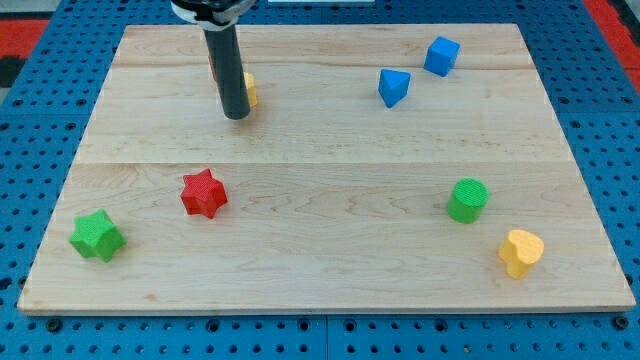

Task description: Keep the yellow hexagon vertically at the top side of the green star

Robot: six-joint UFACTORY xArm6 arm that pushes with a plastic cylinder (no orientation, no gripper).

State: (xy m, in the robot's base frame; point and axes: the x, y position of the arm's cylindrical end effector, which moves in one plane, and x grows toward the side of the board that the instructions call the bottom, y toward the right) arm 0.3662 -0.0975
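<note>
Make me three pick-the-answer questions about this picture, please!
1. Where is the green star?
A. the view's bottom left
B. the view's top right
C. the middle

2. How many blue blocks are there?
A. one
B. two
C. four

3. What is my tip doing?
A. pressing on the red star
B. standing beside a yellow block that the rod partly hides
C. resting on the green cylinder

Answers: 1 A, the star sits by the board's bottom-left corner. 2 B, a blue cube and another blue block lie near the top right. 3 B, yellow peeks out just right of the rod.
</note>
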